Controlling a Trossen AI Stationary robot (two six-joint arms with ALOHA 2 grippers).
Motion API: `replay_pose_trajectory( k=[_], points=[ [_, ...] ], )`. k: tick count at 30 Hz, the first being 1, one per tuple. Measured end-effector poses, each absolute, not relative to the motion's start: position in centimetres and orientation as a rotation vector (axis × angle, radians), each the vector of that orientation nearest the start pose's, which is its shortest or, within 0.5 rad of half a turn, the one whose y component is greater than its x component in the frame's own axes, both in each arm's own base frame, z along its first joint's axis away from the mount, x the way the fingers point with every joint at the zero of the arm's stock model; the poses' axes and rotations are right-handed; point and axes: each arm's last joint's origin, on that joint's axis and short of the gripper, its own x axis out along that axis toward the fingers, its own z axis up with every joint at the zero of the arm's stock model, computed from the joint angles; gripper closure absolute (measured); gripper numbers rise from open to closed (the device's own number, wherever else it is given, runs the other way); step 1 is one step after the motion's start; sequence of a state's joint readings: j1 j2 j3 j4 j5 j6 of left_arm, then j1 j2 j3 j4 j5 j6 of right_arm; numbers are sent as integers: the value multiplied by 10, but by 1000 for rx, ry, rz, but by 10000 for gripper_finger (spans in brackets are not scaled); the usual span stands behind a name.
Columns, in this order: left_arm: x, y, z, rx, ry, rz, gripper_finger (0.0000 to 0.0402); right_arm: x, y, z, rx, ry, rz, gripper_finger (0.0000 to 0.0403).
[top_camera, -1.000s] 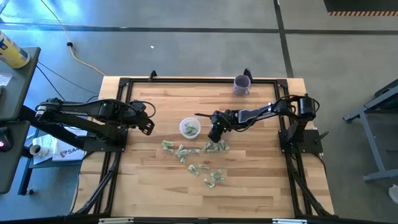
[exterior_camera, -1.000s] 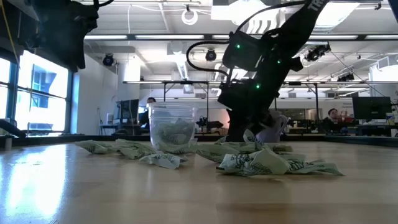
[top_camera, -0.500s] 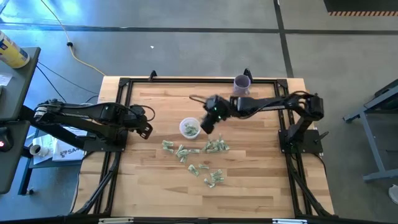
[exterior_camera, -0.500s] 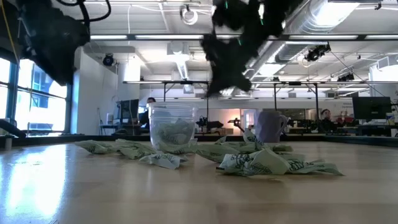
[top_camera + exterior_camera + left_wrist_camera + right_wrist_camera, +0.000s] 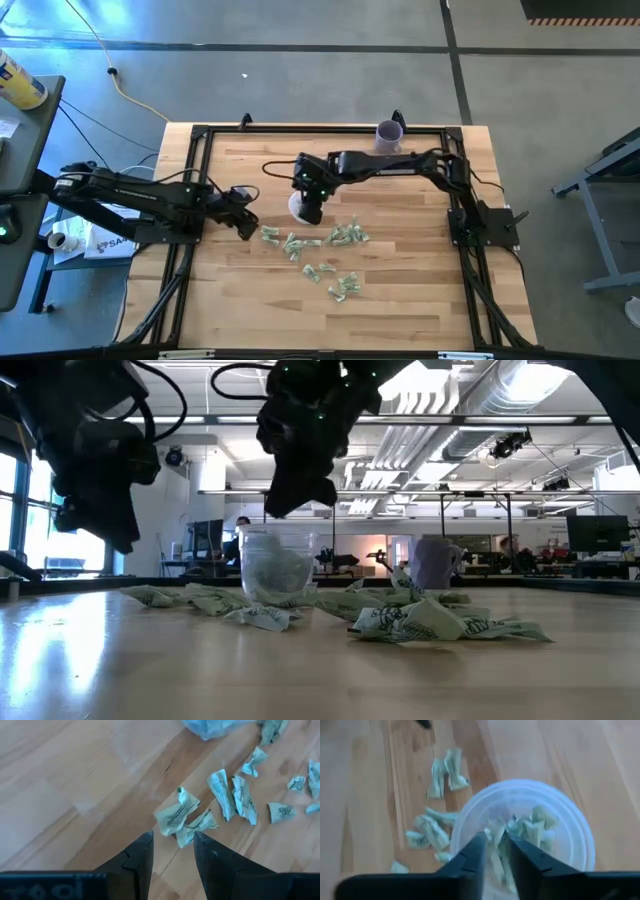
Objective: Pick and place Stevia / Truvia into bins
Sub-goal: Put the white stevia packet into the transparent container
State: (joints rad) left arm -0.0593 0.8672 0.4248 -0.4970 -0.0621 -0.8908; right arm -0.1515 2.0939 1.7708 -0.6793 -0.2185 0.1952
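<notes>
Several green-and-white Stevia packets lie flat and crumpled on the wooden table, in a loose patch toward its near side. The round translucent cup stands at mid-table with packets inside, and also shows in the low view. My right gripper hovers over the cup's mouth, its fingers nearly shut with a packet between them. My left gripper is open just left of the patch, above the table; the nearest packets lie just beyond its fingertips. My right gripper pinches a small packet between its two fingers, coming from above and pointing down. The packet is lifted clear and sits over the cup's open mouth. Which part of the packet the fingers have cannot be told.
A purple mug stands at the table's far edge, right of centre. A black frame runs round the tabletop. Bare wood lies along the near side and on the table's left part.
My right gripper has risen from the packet patch and swung toward the table's left until it stands over the cup. My left gripper has moved toward the near edge and a little right, closing on the leftmost packets. The packets on the table have stayed put.
</notes>
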Motion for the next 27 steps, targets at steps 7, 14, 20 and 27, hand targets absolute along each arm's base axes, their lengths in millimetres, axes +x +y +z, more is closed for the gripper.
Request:
replay_pose_trajectory(
  k=[7,14,20,27],
  points=[
    [167,-9,173,-621,862,290,184,431,-54,256,126,1091,-154,182],
    [187,-11,160,-396,883,162,135,397,-41,266,-17,1206,-220,127],
    [200,-11,137,-352,967,166,191,366,-39,252,4,1207,-296,130],
    [215,-11,127,-323,1042,219,323,324,-37,244,60,1110,-425,131]
  ],
)
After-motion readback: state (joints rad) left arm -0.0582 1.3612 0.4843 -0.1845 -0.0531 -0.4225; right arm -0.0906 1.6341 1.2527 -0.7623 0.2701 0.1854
